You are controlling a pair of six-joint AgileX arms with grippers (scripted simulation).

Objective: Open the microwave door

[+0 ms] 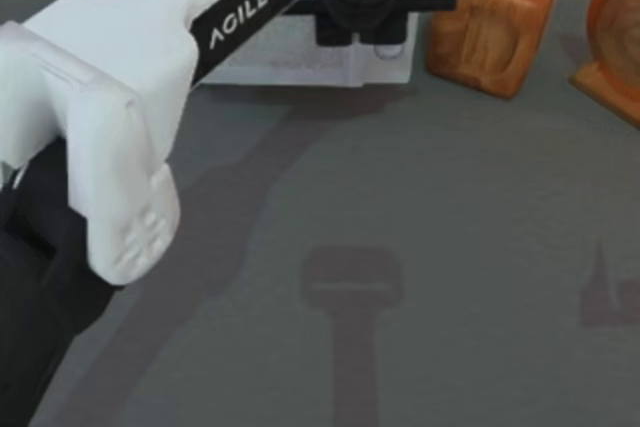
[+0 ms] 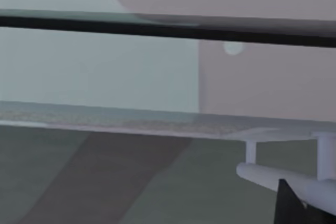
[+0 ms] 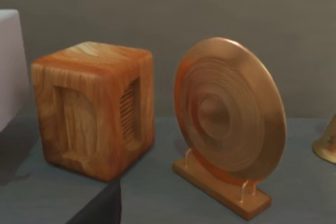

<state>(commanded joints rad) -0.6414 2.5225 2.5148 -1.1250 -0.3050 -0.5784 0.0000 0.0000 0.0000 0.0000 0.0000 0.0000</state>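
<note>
Microwave [image 1: 300,57] sits at table's far edge, beside orange wooden block [image 1: 495,12]. Your left gripper [image 1: 362,19] reaches over its front at door handle [image 2: 283,179]; can't tell if clenched. Door looks barely swung; pull remains. Right arm parked, unseen.

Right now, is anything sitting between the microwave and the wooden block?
Only a thin dark bar from the left gripper crosses from the microwave to the wooden block, seen from the top.
</note>
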